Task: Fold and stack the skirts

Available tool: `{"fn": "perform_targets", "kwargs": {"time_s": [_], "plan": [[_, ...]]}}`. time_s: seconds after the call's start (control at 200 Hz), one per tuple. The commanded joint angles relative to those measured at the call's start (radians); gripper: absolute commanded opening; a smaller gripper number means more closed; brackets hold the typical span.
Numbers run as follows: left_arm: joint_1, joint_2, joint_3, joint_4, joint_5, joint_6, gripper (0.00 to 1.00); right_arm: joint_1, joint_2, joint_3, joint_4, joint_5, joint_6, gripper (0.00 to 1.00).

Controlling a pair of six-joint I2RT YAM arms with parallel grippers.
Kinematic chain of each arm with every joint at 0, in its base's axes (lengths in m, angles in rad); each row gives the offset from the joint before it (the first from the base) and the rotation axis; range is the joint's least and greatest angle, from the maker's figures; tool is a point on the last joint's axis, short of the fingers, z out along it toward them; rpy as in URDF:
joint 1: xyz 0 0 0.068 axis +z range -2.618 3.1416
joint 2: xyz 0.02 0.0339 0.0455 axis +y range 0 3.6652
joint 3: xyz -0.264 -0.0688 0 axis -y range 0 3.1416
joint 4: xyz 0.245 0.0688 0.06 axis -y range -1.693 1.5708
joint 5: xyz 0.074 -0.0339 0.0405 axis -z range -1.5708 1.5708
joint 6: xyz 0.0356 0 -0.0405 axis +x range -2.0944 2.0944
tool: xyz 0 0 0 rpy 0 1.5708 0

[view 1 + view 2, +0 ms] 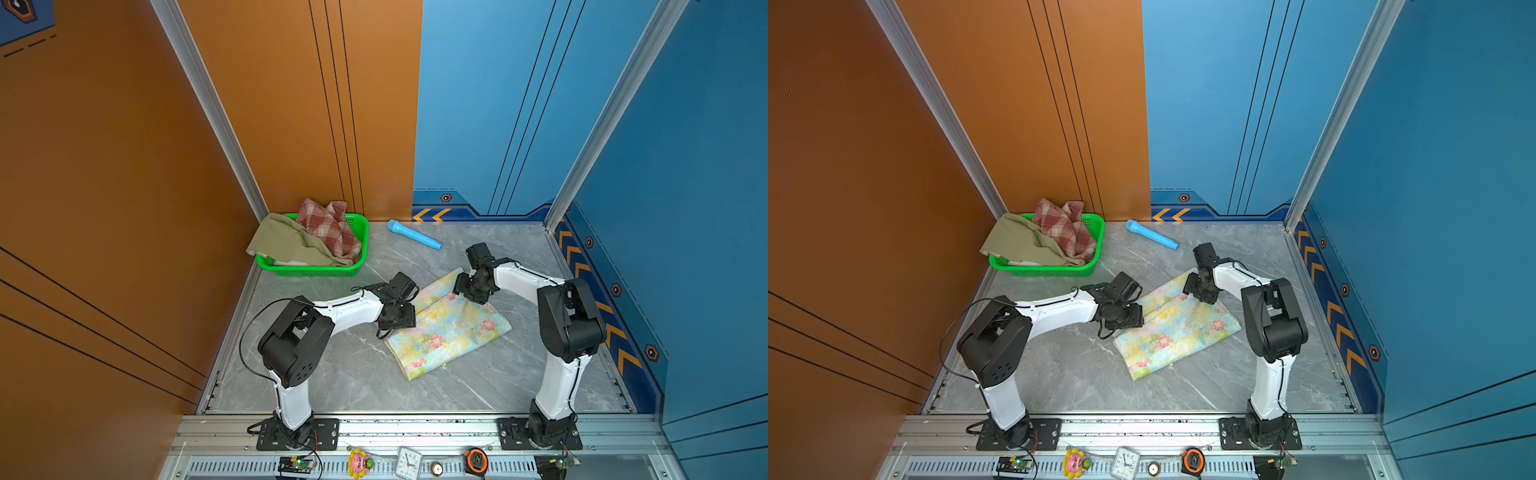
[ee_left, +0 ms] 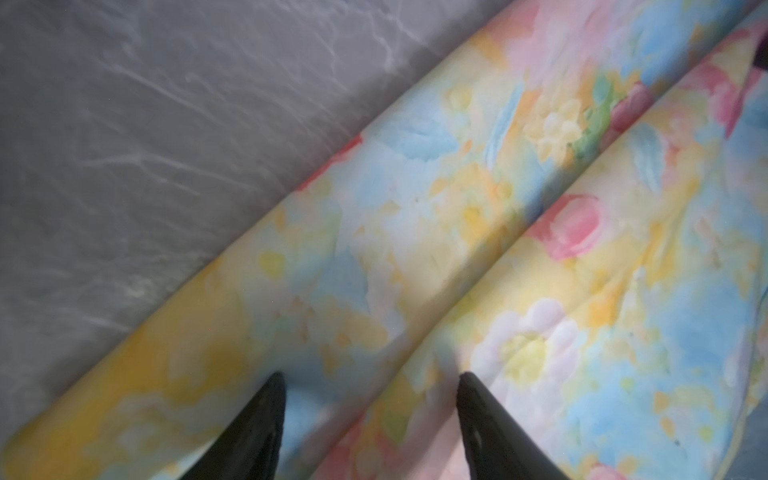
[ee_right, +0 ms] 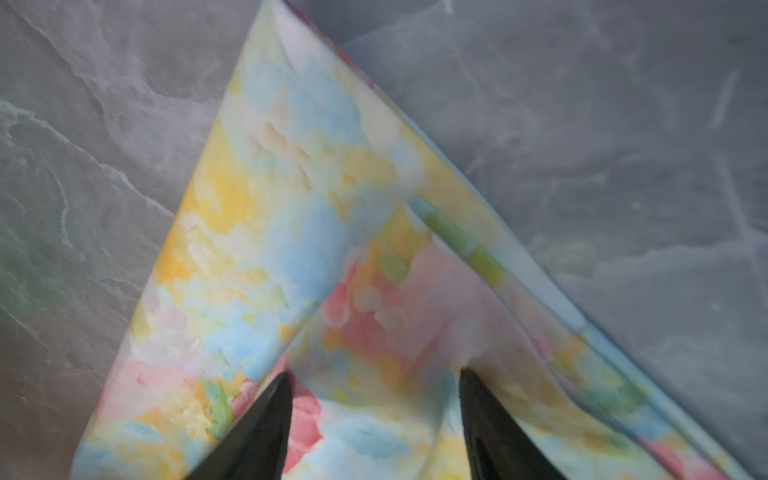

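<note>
The pastel blue-yellow skirt with pink flowers (image 1: 451, 334) (image 1: 1177, 332) lies folded on the grey marble table in both top views. My left gripper (image 1: 404, 319) (image 2: 372, 378) is down over its left edge, open, its black fingertips (image 2: 274, 399) straddling a fold ridge. At the skirt's far corner my right gripper (image 1: 471, 293) (image 3: 374, 376) is open too, tips pressed onto cloth (image 3: 316, 232) that puckers between them. The red-and-cream plaid skirt (image 1: 328, 226) and the olive-green skirt (image 1: 286, 245) lie crumpled in the basket.
The green mesh basket (image 1: 316, 272) stands at the back left by the orange wall. A light-blue tube (image 1: 413, 235) lies behind the floral skirt. A small clock (image 1: 408, 462), a tape measure (image 1: 476, 460) and a toy sit on the front rail.
</note>
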Motion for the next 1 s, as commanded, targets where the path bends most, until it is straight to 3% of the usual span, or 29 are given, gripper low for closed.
{"fn": "perform_targets", "kwargs": {"time_s": [0.0,0.21,0.401,0.556,0.731,0.826,0.996], "plan": [[-0.059,-0.020,-0.014,0.009,0.002,-0.047,0.67,0.037,0.077,0.081,0.034,-0.049,-0.053,0.64],[-0.161,0.014,0.047,0.021,0.035,-0.059,0.70,0.080,0.189,0.258,0.051,-0.159,-0.127,0.67],[-0.197,-0.035,0.062,0.049,0.081,0.003,0.82,0.045,0.079,0.293,0.049,-0.178,-0.190,0.78],[-0.135,-0.147,0.029,0.023,0.067,0.097,0.83,-0.040,-0.096,0.192,0.050,-0.147,-0.181,0.79],[-0.002,-0.234,-0.033,0.002,0.038,0.166,0.83,-0.110,-0.338,-0.018,0.009,-0.012,-0.084,0.77],[0.074,-0.245,-0.062,-0.001,0.012,0.183,0.82,-0.133,-0.455,-0.147,-0.026,0.076,-0.006,0.75],[0.149,-0.206,-0.089,-0.016,0.005,0.218,0.74,-0.145,-0.579,-0.306,-0.047,0.110,0.075,0.72]]}}
